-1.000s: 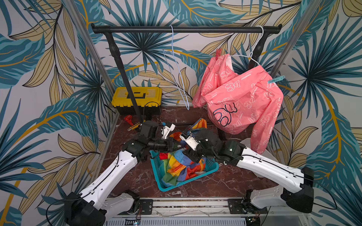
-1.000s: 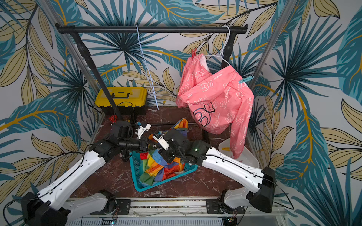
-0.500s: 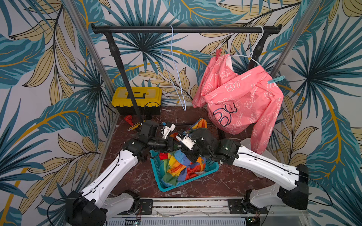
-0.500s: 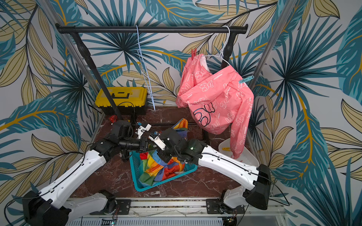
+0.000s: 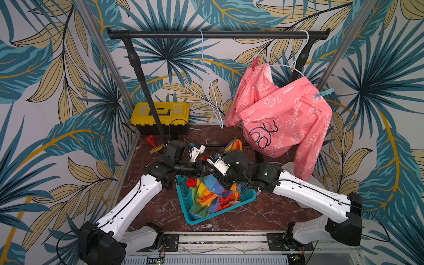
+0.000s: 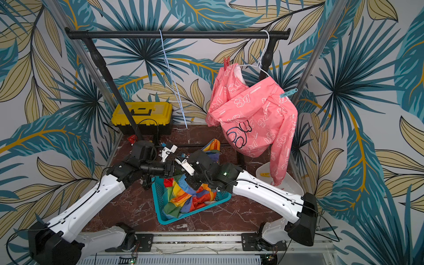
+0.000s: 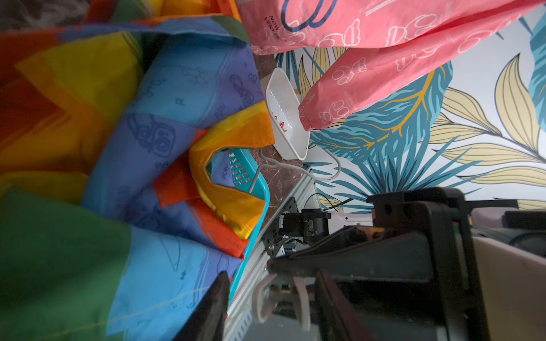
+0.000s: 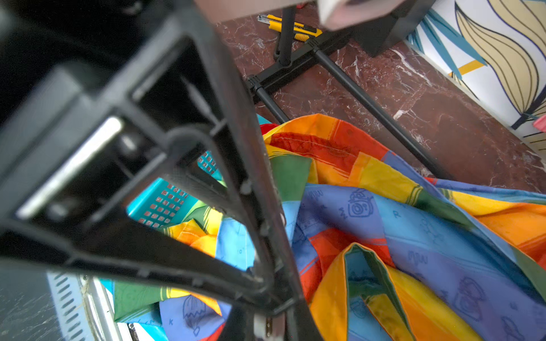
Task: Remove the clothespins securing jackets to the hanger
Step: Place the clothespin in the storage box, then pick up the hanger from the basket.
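Judging from how things lie, well past halfway.

Cleared: pale blue wire hanger (image 5: pixel 207 80) at mid-rail, bare, with no jacket and no pin on it.

Dropped into the teal basket (image 5: pixel 250 198) near the front middle of the worktop: rainbow-striped jacket (image 5: pixel 206 195), crumpled. Red fold at the basket's back-left corner, possibly part of another jacket; cannot tell.

Collected in the white tray (image 6: pixel 294 184) at the right edge of the worktop: one yellow clothespin (image 6: pixel 265 174) in a top view, plus red-pink pins (image 7: pixel 280 121) in the left wrist view. Exact count too small to read.

Left to do: pink bear-print jacket (image 5: pixel 280 114), hanging on the white hanger (image 5: pixel 296 66) at the right end of the black rail (image 5: pixel 218 34) and pinned at both shoulders. Red-pink clothespin (image 5: pixel 255 62) on the shoulder toward mid-rail, light blue clothespin (image 5: pixel 323 93) on the shoulder toward the right post. Both untouched, both well apart from the arms.

Meeting low over the basket's back edge: left fingers (image 7: pixel 214 310) spread apart, gripping nothing; right fingers (image 8: pixel 301 327) pressed onto a small pale grey clothespin (image 8: pixel 267 326), so named by its look, being only partly in view. Reads as a pin handed across and bound for the tray, with two pins to pull after that.
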Motion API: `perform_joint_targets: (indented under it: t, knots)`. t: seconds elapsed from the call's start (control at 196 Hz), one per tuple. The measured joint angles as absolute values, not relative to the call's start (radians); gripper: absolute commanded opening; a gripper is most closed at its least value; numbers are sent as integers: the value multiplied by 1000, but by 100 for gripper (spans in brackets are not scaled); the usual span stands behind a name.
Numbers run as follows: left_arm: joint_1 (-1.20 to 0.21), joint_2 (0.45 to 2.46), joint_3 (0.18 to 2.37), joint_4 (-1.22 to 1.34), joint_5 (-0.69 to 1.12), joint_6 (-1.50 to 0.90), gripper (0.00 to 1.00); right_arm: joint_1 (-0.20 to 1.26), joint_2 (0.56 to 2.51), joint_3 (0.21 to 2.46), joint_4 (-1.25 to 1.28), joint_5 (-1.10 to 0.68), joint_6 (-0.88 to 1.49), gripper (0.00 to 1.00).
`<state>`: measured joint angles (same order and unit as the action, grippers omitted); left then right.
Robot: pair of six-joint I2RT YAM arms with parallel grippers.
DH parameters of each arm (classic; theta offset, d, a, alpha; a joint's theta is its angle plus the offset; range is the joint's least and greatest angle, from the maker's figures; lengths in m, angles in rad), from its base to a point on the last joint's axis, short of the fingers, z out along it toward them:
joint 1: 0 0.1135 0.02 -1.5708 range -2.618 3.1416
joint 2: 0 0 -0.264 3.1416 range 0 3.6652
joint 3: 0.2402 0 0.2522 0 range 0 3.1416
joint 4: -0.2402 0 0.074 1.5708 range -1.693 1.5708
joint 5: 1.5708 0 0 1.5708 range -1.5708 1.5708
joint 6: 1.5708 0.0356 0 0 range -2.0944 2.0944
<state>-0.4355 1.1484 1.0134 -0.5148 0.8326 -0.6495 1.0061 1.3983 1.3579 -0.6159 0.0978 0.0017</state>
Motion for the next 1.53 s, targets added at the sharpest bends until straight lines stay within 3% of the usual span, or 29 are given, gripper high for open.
perform_joint_targets:
  t: [0.128,0.302,0.588,0.731,0.884,1.053,1.181,1.319,1.39,1.528]
  knots:
    - [-426,1077,1010,-520,771,-631,77,996,1351,1342,-608,159,27,0]
    - [-421,930,997,-521,685,-585,83,880,1222,1287,-614,307,139,0]
    - [-451,864,878,-532,608,-530,84,353,820,1053,-760,460,468,0]
    - [-501,879,874,-543,571,-508,84,44,787,926,-790,365,557,0]
    - [-518,910,876,-543,564,-501,84,-268,907,771,-710,173,640,0]
    - [-523,901,876,-543,556,-497,84,-431,1082,713,-601,20,714,0]
    - [-523,872,876,-543,533,-496,84,-458,1153,712,-526,-32,748,31]
    - [-525,859,875,-543,516,-494,84,-463,1163,712,-495,-53,754,56]
    - [-526,860,875,-543,512,-490,84,-465,1149,712,-495,-52,755,57]
    - [-561,875,875,-543,497,-463,83,-455,1088,715,-512,-54,741,46]
